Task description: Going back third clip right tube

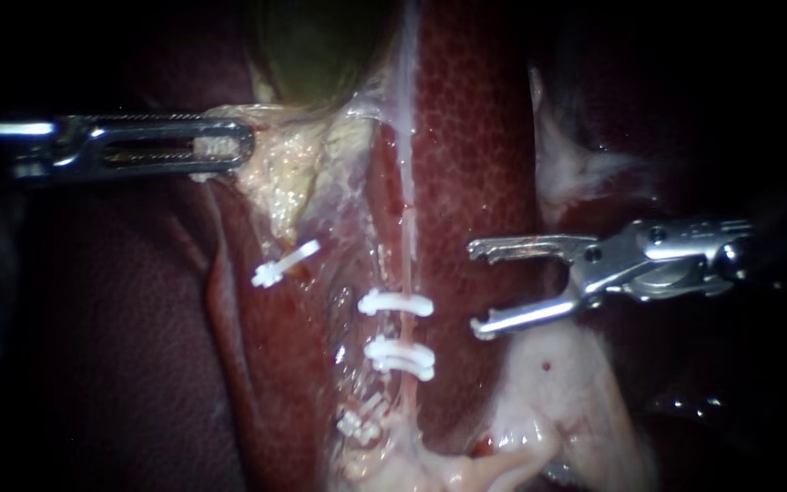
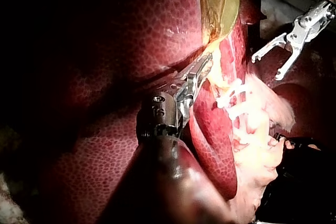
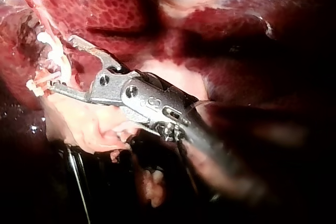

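Backdrop: dark red liver [image 1: 475, 137] fills most of the endoscope view, with the greenish gallbladder [image 1: 321, 46] at top centre and the edges going black.
Left instrument [image 1: 243, 148]: comes in from the upper left, jaws clamped on the pale tissue [image 1: 293, 169] just under the gallbladder. My guess is it's pulling that flap leftward so the tubes stay stretched and exposed.
Right tube [image 1: 409, 241]: thin pink strand running down the middle of the frame, along the liver's edge.
Upper clips [image 1: 395, 303]: three white ones across that tube at mid-frame, one above and two close together right under it.
Low clip [image 1: 360, 425]: lower centre and a bit to the left. Can't say for sure it's on the same tube.
Stray clip [image 1: 284, 262]: centre-left, off on other tissue.
Right instrument [image 1: 475, 287]: centre right, jaws spread wide with nothing in them. The tips are just right of the upper clips and not touching the tube.
Step, as I read it: empty jaws beside a clipped tube looks like the backing-off part.
Watch out: I'd pull straight out to the right, so an open jaw doesn't snag a clip or the pale fat below it.
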Action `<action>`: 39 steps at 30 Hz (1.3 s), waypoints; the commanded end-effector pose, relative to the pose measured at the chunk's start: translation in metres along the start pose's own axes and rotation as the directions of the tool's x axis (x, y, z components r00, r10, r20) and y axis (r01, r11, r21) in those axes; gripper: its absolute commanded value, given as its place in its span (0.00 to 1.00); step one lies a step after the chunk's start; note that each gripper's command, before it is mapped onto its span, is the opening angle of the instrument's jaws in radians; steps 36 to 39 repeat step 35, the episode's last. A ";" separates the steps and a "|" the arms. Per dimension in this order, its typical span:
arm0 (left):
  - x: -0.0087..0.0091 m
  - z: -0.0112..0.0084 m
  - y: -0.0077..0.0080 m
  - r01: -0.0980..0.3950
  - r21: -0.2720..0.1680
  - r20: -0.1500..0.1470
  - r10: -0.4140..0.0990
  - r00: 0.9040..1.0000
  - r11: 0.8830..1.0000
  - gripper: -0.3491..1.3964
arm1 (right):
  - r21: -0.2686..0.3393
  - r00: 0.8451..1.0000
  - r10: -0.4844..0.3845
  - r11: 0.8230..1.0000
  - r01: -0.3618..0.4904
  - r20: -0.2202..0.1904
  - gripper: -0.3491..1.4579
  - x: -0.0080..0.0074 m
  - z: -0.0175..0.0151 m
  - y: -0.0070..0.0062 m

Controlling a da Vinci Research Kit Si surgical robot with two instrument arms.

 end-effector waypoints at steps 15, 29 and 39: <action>0.0040 0.0045 0.0011 -0.014 -0.014 -0.032 0.013 0.999 1.000 0.00 | 0.006 1.000 -0.006 1.000 0.006 -0.010 0.52 0.0008 -0.0010 -0.0004; 0.0062 0.0069 0.0009 -0.004 -0.008 -0.063 0.003 0.998 1.000 0.00 | 0.004 1.000 -0.005 1.000 0.005 -0.014 0.52 0.0012 -0.0006 -0.0005; 0.0062 0.0069 0.0009 -0.004 -0.008 -0.063 0.003 0.998 1.000 0.00 | 0.004 1.000 -0.004 1.000 0.004 -0.014 0.52 0.0013 -0.0005 -0.0005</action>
